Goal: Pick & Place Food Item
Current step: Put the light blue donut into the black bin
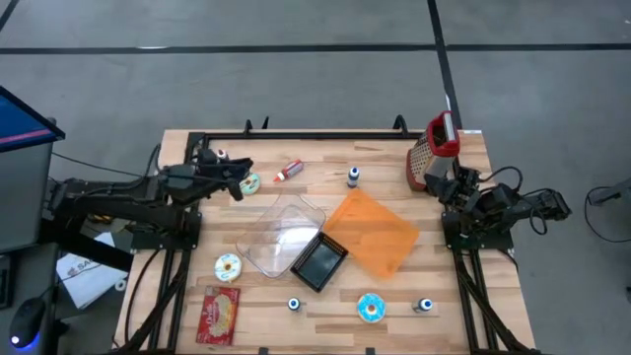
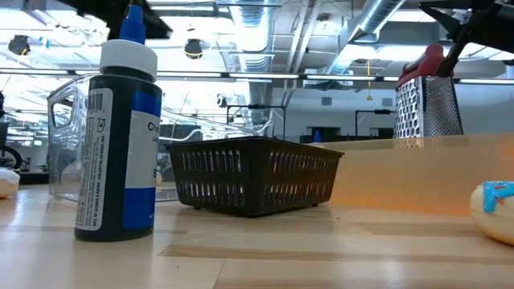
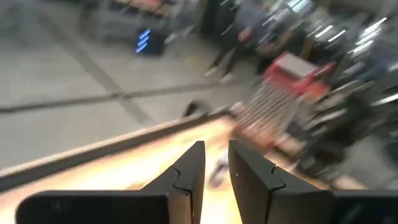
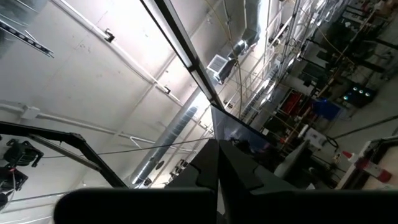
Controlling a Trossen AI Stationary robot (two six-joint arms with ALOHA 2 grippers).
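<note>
Three frosted donuts lie on the wooden table: one (image 1: 251, 184) at the far left, one (image 1: 228, 266) near the left edge, one (image 1: 371, 308) at the front. My left gripper (image 1: 241, 180) hovers beside the far-left donut, pointing level across the table. In the left wrist view its fingers (image 3: 216, 147) stand a narrow gap apart with nothing between them. My right gripper (image 1: 441, 183) waits shut at the far right beside a metal grater (image 1: 434, 150), its fingers (image 4: 215, 142) pointing up at the ceiling.
A clear plastic container (image 1: 281, 233), a black mesh basket (image 1: 318, 263) and an orange sheet (image 1: 373, 233) fill the table's middle. Small bottles (image 1: 353, 177) (image 1: 294, 304) (image 1: 424, 306), a red squeeze bottle (image 1: 288, 172) and a red packet (image 1: 219, 316) lie around them.
</note>
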